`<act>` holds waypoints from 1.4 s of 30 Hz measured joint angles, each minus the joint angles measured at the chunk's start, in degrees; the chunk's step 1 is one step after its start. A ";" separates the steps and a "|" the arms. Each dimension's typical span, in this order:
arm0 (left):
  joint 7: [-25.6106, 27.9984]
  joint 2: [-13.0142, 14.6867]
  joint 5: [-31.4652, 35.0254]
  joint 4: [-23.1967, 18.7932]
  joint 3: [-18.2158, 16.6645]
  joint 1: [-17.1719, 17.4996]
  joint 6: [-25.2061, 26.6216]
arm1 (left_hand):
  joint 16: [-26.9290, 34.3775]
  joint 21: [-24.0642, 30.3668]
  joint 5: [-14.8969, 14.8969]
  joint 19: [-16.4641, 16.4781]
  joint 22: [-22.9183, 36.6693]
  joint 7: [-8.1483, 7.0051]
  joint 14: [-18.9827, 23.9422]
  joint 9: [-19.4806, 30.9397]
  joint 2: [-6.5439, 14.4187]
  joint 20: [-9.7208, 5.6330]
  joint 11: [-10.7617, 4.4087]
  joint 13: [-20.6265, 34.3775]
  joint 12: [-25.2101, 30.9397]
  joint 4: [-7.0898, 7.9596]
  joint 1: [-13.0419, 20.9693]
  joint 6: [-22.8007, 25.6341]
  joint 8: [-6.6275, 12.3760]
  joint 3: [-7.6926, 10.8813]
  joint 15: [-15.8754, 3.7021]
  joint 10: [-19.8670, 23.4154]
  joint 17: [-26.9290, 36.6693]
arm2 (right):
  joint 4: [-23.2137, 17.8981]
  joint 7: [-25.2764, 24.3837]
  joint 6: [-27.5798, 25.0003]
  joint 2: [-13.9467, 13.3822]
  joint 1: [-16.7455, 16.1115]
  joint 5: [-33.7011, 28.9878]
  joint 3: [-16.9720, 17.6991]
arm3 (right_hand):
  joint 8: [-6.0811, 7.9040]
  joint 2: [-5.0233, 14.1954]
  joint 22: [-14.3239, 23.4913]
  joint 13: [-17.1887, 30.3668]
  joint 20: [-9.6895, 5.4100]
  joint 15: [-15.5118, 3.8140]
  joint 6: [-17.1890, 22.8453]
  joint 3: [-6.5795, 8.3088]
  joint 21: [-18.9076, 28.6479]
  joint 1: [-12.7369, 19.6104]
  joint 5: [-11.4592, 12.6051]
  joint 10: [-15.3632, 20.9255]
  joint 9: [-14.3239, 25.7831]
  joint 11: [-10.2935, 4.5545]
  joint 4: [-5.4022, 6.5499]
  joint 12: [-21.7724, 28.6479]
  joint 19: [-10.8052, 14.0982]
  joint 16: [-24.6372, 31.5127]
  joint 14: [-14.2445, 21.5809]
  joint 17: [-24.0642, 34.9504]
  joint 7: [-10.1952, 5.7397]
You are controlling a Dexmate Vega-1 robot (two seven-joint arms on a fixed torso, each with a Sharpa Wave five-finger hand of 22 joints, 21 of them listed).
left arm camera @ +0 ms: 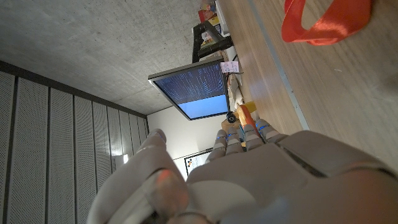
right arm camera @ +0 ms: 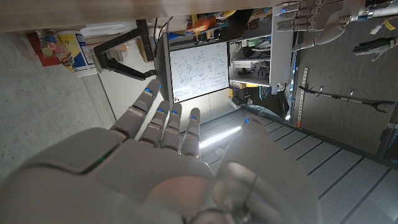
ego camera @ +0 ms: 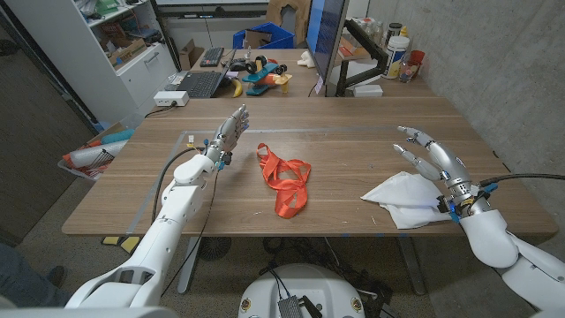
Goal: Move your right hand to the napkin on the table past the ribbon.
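Observation:
An orange-red ribbon (ego camera: 284,181) lies in loose loops near the middle of the wooden table (ego camera: 353,132); a loop of the ribbon (left arm camera: 326,22) also shows in the left wrist view. To the ribbon's right a crumpled white napkin (ego camera: 402,199) lies near the table's front edge. My right hand (ego camera: 433,161) hovers at the napkin's far right corner, fingers spread, holding nothing. My left hand (ego camera: 228,134) hovers above the left side of the table, left of the ribbon, fingers straight and apart, empty. The right hand's back (right arm camera: 155,168) shows in its own wrist view.
A monitor (ego camera: 322,40) on a black arm, bottles and a cup (ego camera: 402,49) stand past the table's far right. A laptop (ego camera: 203,82) and toys sit on the desk behind. White shelves (ego camera: 115,44) stand at the back left.

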 measured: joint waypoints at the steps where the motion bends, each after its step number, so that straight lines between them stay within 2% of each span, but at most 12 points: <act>1: -0.02 0.01 0.00 0.00 0.00 -0.01 0.00 | 0.00 0.00 0.00 0.00 0.00 0.00 0.00 0.00 0.00 0.00 0.00 0.00 0.00 0.00 0.00 0.00 0.00 0.00 0.00 0.00 0.00 | -0.18 -0.37 -0.40 0.01 -0.19 -0.77 0.04 | 0.01 0.00 0.00 0.00 0.00 0.11 0.05 0.00 -0.11 0.00 0.00 0.00 0.00 0.00 0.00 0.00 0.00 0.00 0.12 0.00 -0.05; 6: -0.12 0.01 0.03 0.20 0.00 -0.09 0.00 | 0.00 -0.22 0.00 0.00 0.00 -0.32 0.00 0.00 0.00 0.00 0.00 0.00 0.00 -0.49 0.00 0.32 0.00 0.01 0.00 0.00 0.00 | -1.20 -1.63 -2.38 -0.02 -1.15 -3.70 0.29 | 0.22 0.00 0.00 0.00 0.00 0.21 0.51 0.00 -0.44 0.00 0.23 0.30 0.00 -0.30 0.00 0.00 0.00 0.00 0.21 0.00 -0.11; 16: -0.61 0.04 0.08 0.80 0.00 -0.41 -0.13 | 0.00 -0.22 0.00 0.21 0.00 -0.32 0.00 0.00 0.30 0.21 0.00 0.00 0.00 -0.49 -0.30 0.32 0.00 0.01 0.00 0.00 0.00 | -3.15 -3.30 -6.55 -0.72 -2.99 -7.96 0.40 | 0.42 0.00 0.00 0.00 0.01 0.03 1.45 0.01 -1.12 0.00 0.35 1.01 0.00 -0.41 0.01 0.00 -0.01 0.00 0.68 0.01 -0.64; 23: -0.93 0.12 0.09 1.05 -0.07 -0.55 -0.19 | 0.00 -0.64 0.00 0.21 0.00 -0.32 0.00 0.00 0.30 0.20 0.00 0.00 0.00 -0.49 -0.30 0.32 0.00 0.01 0.00 0.00 0.00 | -4.20 -3.79 -9.20 -1.39 -3.73 -9.78 0.09 | 0.85 -0.31 0.00 0.00 1.05 0.08 3.28 0.01 -2.11 -0.31 1.08 2.04 0.30 -0.82 0.01 0.00 -1.05 0.44 2.15 -0.27 -1.04; 42: -1.35 0.47 0.15 1.35 -0.30 -0.79 -0.36 | 0.00 -1.12 0.00 0.20 0.00 -0.32 0.00 0.00 0.30 0.20 0.00 0.00 0.01 -0.48 -0.30 0.32 0.00 0.01 0.00 0.00 0.00 | -6.14 -4.11 -15.79 -3.89 -4.56 -13.49 -2.05 | 1.28 0.09 0.00 0.29 1.25 0.00 6.04 -0.16 -3.22 -0.70 1.50 3.78 0.30 -1.12 0.18 0.45 -1.26 0.75 3.75 -0.53 -1.75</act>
